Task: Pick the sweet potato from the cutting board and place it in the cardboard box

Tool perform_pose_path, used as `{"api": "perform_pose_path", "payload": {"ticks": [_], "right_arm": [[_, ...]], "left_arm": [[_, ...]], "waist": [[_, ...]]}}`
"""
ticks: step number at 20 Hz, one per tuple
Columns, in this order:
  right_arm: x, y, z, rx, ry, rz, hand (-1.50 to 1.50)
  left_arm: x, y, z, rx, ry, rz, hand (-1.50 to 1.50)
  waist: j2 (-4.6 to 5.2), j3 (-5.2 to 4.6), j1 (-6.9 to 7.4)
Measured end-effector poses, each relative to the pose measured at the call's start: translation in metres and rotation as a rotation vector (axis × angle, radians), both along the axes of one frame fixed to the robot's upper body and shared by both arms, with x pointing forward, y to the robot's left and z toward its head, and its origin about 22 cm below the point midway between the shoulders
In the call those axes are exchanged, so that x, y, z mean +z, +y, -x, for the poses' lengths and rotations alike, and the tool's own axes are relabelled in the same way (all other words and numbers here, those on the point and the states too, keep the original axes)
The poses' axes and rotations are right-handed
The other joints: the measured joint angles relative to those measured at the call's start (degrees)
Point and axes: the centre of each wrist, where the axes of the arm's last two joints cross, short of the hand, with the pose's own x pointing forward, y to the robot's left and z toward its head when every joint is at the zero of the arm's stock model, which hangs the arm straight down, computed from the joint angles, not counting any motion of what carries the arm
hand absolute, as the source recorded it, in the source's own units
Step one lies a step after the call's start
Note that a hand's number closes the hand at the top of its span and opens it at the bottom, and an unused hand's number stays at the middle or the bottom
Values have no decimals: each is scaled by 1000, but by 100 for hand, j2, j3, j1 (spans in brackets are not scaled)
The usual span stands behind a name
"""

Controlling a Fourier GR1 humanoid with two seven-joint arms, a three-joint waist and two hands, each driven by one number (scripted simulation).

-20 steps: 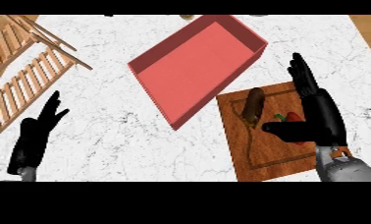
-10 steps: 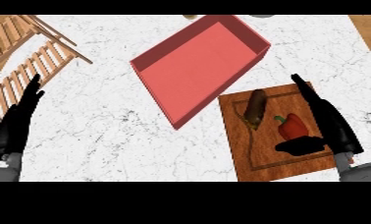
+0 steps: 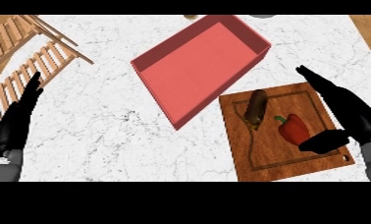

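Observation:
A brown sweet potato (image 3: 255, 106) lies on the wooden cutting board (image 3: 272, 149) at the lower right, near the board's upper left corner. Beside it on the board is a red bell pepper (image 3: 294, 128). My right hand (image 3: 343, 111) is open over the board's right side, fingers stretched away from me and thumb reaching in just below the pepper, apart from the sweet potato. The pinkish-red open box (image 3: 196, 68) lies tilted in the middle of the counter, up and left of the board. My left hand (image 3: 19, 119) rests open at the left edge.
A wooden slatted rack (image 3: 33, 57) occupies the upper left corner. The counter (image 3: 109, 134) is white marble. Small parts of other objects peek in at the top edge.
The right hand has drawn back to the right, uncovering the pepper. The left hand has slid further to the left edge.

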Motion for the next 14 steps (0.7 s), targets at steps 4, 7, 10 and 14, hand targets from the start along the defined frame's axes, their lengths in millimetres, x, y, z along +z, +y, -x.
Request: {"api": "perform_pose_path", "payload": {"ticks": [4, 7, 10, 14], "right_arm": [[20, 7, -16, 39, 134, 166, -150], [26, 25, -30, 64, 242, 254, -150], [31, 41, -45, 78, 349, 347, -150], [28, 65, -68, 88, 473, 419, -150]], "left_arm": [[3, -1, -4, -2, 5, -7, 0], [6, 2, -7, -9, 1, -5, 0], [6, -2, -10, -8, 3, -5, 0], [5, -6, -12, -16, 2, -4, 0]], "waist": [[11, 0, 48], [18, 2, 93], [23, 0, 110], [23, 6, 105]]}}
